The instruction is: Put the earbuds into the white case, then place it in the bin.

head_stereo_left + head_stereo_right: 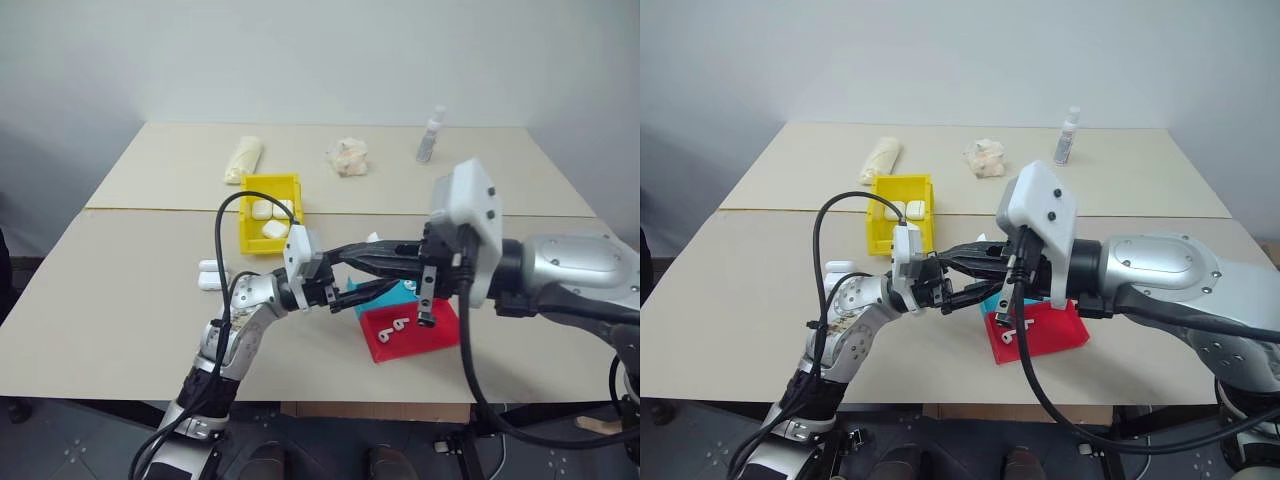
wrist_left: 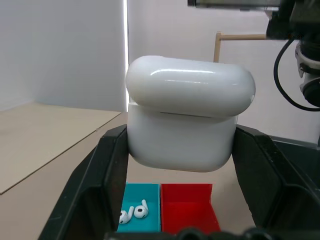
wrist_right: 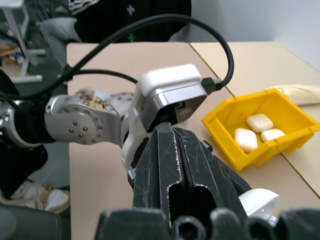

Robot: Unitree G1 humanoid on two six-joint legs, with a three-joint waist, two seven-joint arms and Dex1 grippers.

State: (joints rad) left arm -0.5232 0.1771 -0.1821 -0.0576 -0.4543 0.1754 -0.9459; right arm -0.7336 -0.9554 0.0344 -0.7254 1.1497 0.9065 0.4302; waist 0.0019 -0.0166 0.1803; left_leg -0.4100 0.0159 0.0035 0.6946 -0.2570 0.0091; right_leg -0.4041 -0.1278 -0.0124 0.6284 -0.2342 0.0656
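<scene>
Both arms meet over the front of the desk (image 1: 120, 290), above the red tray (image 1: 440, 335) and blue tray (image 2: 145, 192). The left gripper (image 2: 180, 150) reaches in toward the right, angled slightly up, its jaws pinching the case (image 2: 187, 112) by the sides, lid nearly closed. The right gripper (image 3: 175, 150) points left across it, jaws pressed together, tips by the case's lid. Two earbuds (image 1: 400, 327) lie in the red tray; two more (image 2: 134, 212) in the blue. The yellow bin (image 1: 270, 212) sits behind the arms, holding three cases (image 3: 255, 130). Another case (image 1: 211, 275) lies on the desk left of the left arm. Along the far edge: a wrapped roll (image 1: 243, 158), a crumpled wad (image 1: 348, 156), a small bottle (image 1: 431, 135).
</scene>
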